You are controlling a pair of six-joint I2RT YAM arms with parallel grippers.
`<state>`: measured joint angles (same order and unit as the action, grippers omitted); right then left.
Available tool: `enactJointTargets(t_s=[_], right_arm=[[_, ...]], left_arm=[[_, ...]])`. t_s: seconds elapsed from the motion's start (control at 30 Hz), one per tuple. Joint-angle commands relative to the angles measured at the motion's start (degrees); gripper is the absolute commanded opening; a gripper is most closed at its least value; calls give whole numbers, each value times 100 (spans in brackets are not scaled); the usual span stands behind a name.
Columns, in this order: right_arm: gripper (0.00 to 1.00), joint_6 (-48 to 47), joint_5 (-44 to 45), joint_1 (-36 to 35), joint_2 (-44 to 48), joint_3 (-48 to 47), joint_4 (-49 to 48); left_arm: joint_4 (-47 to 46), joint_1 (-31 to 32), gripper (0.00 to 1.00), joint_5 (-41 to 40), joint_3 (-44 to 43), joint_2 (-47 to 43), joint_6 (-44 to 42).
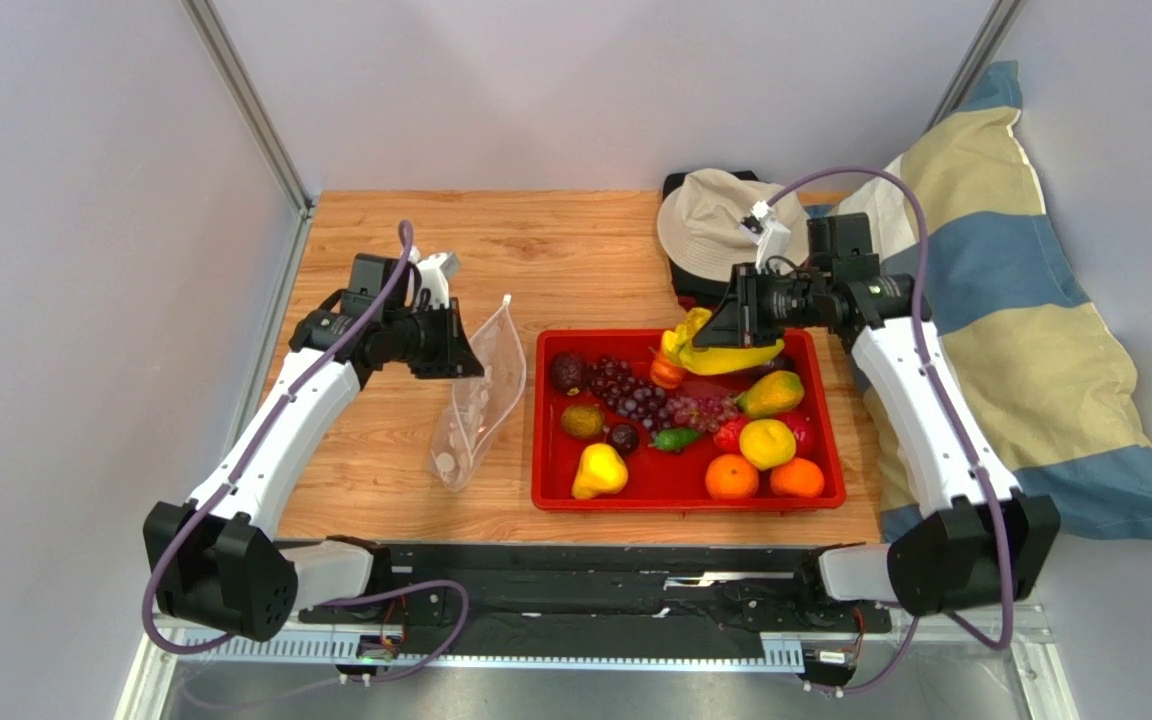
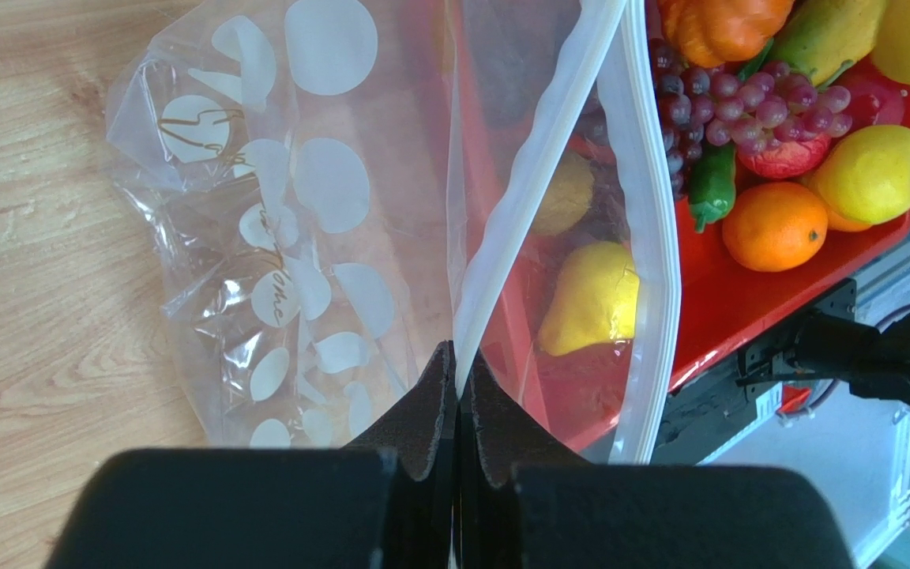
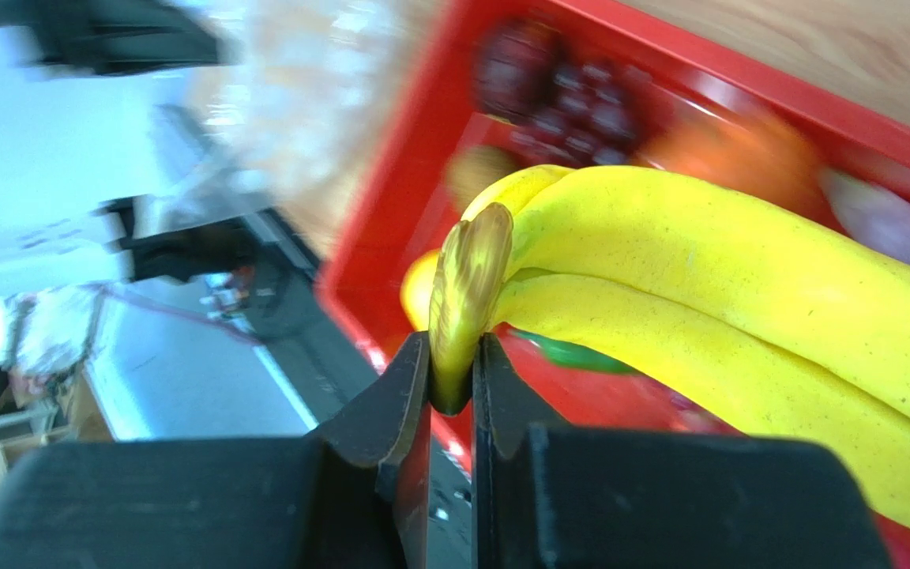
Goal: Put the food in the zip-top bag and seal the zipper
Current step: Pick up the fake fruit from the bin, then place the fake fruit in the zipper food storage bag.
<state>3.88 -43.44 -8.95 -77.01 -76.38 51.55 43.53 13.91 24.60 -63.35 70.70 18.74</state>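
The clear dotted zip-top bag [image 1: 480,393] lies left of the red tray [image 1: 823,495], its mouth lifted. My left gripper [image 1: 462,356] is shut on one lip of the bag's zipper [image 2: 519,213]; the other lip [image 2: 656,237] hangs apart, so the mouth gapes. My right gripper [image 1: 705,330] is shut on the stem of the yellow banana bunch [image 1: 720,353] and holds it above the tray's far edge. In the right wrist view the stem [image 3: 467,291] sits between the fingers. Grapes [image 1: 630,393], a pear [image 1: 599,471], oranges [image 1: 731,477] and a yellow round fruit [image 1: 767,443] lie in the tray.
A beige hat [image 1: 717,222] on a dark object sits behind the tray. A striped blue and cream pillow [image 1: 1018,315] lies at the right. Bare wood table [image 1: 567,255] lies behind the bag and tray.
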Motion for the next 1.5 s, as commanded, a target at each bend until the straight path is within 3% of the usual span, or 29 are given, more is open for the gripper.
enactJointTargets(t_s=[0.0,0.03,0.07,0.17,0.27,0.43,0.73,0.87,1.1,1.27,1.47], right_arm=[[0,629,-1604,-124,765,121,-1222],[0,910,-1789,-185,880,254,-2340],[0,1539,-1982,-395,977,377,-2899],[0,1827,-2221,-1142,969,247,-4038],[0,1494,-2457,-2010,679,-403,-3908],[0,-729,-2826,-3084,57,-1291,-2320],[0,-897,-3382,-3903,-569,-1363,-2562],[0,-1336,-3329,-3974,-753,-1064,-2440],[0,-2734,-3215,-3983,-1342,-1301,-947],[0,-2779,-3276,-3939,-1562,-1292,-708],[0,-2208,-3443,-3579,-1948,-1414,-673]], left_arm=[[-195,41,0,203,77,-232,-90],[-213,41,0,281,95,-249,-107],[-239,41,0,308,130,-267,-116],[-283,41,0,449,192,-319,-178],[-283,41,0,589,192,-320,-231],[-310,41,0,765,306,-416,-301],[-275,41,0,862,481,-759,-371],[-310,41,0,923,587,-908,-345],[-424,41,0,1204,737,-1075,-266],[-424,41,0,1407,737,-1084,-266],[-450,41,0,1653,728,-1032,-283]])
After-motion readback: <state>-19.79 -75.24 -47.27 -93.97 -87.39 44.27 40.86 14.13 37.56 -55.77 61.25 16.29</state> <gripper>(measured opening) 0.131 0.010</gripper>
